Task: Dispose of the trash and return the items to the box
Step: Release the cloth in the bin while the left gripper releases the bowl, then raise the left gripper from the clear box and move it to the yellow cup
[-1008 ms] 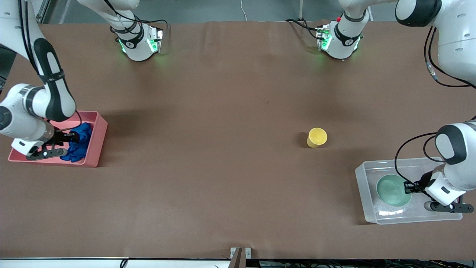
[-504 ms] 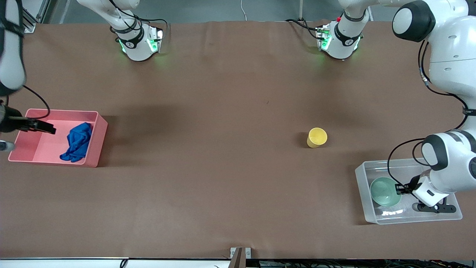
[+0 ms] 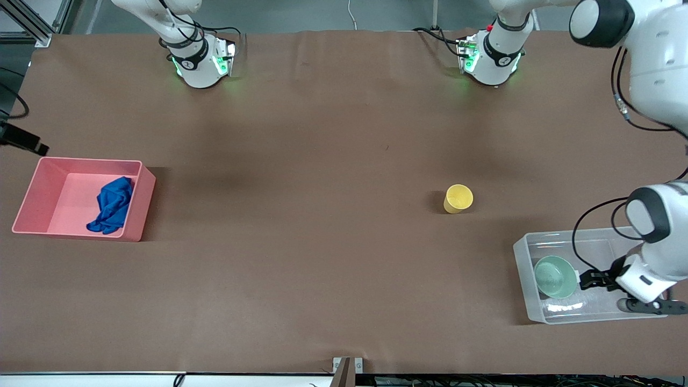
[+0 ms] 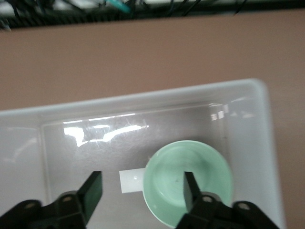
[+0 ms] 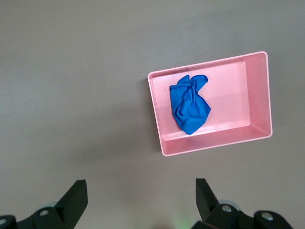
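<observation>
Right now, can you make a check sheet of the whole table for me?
Surface: brown table, bare in the middle.
Rag: rag lies in the pink bin, at the right arm's end.
Bowl: bowl sits in the clear box, at the left arm's end.
Cup: cup stands on the table, outside the box.
Clutter: nothing seen.
Left gripper: left gripper open, over the box beside the bowl.
Right gripper: right gripper open, high over the table beside the pink bin.
Cables: black cables on the left arm.
Surroundings: arm bases with green lights.
</observation>
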Action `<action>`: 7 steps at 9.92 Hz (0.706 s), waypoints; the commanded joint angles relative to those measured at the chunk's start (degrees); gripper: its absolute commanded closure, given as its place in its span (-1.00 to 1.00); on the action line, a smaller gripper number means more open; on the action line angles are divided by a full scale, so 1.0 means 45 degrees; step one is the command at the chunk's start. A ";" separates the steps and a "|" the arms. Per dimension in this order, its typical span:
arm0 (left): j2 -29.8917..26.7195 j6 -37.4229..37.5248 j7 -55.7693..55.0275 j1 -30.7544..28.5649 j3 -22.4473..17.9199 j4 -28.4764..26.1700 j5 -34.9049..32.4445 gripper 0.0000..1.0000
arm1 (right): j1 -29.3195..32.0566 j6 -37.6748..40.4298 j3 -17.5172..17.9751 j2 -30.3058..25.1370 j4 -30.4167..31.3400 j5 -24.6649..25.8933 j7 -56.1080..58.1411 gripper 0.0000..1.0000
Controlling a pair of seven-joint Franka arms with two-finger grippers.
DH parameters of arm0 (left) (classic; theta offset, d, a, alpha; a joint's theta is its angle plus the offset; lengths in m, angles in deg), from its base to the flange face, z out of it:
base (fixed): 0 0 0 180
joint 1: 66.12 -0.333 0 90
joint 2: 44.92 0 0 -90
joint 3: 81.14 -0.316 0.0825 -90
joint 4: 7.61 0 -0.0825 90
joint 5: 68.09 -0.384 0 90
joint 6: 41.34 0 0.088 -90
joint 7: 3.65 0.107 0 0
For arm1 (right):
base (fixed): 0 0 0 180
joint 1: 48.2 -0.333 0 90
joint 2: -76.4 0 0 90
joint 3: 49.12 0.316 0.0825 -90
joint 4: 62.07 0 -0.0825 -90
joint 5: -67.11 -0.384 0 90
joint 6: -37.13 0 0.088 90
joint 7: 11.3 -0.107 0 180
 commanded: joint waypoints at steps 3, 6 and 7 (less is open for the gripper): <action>-0.4591 0.0198 -0.1088 0.0641 0.0987 -0.5469 -0.0241 -0.94 | 0.0185 0.0179 0.0256 -0.0427 0.0033 -0.0128 0.0866 -1.00; -0.7037 -0.0327 -0.2242 0.0583 0.2178 -0.9358 -0.0221 -0.94 | 0.0185 0.0179 0.0275 -0.0426 0.0033 -0.0128 0.1104 -1.00; -0.7468 -0.0678 -0.2593 0.0583 0.2705 -1.0471 -0.0221 -0.94 | 0.0185 0.0179 0.0256 -0.0426 0.0033 -0.0108 0.1124 -1.00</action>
